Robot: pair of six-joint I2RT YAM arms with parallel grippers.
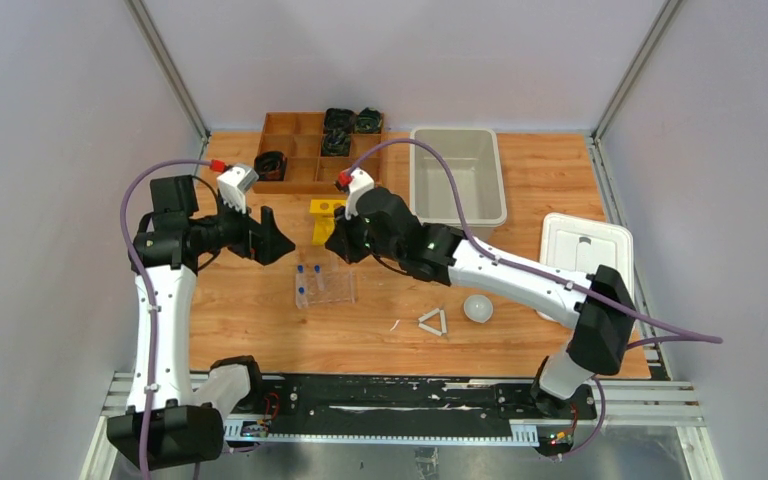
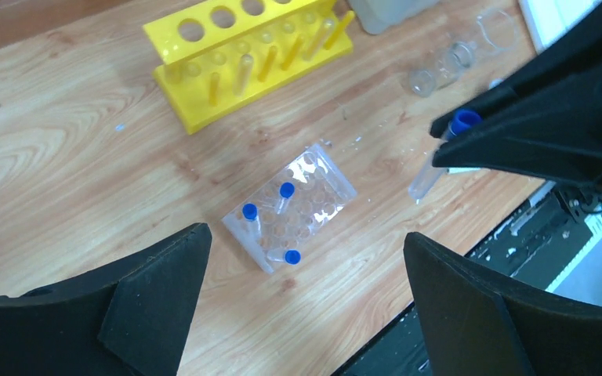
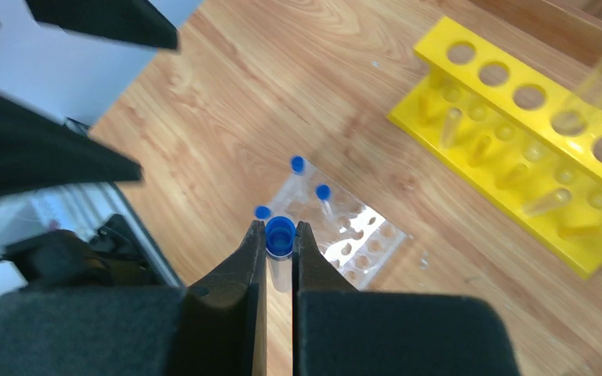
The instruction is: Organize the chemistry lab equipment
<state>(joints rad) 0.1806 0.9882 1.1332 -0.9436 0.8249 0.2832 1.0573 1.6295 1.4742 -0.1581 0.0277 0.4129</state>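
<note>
The right jaws were clamped on a small blue-capped tube, pinched just below its cap and hanging above the desk. Toward 6 o'clock of it in the overhead view lay a clear tube rack already carrying three capped tubes, one of them leaning over at the rack's edge. The left jaws stood wide apart and empty, hovering at 9 o'clock of the held tube. A yellow rack sat at 12 o'clock of the clear one. A white triangle and a white round dish lay well apart toward 4 o'clock. The likely trouble was this: seen from the left wrist, the held tube hung tilted, so its tip could miss a well, catch the rim, and shove the light rack or topple the tubes in it. The narrow grip might also let the tube swivel or slip. With both arms so near together, a careless move could knock the jaws against each other.
</note>
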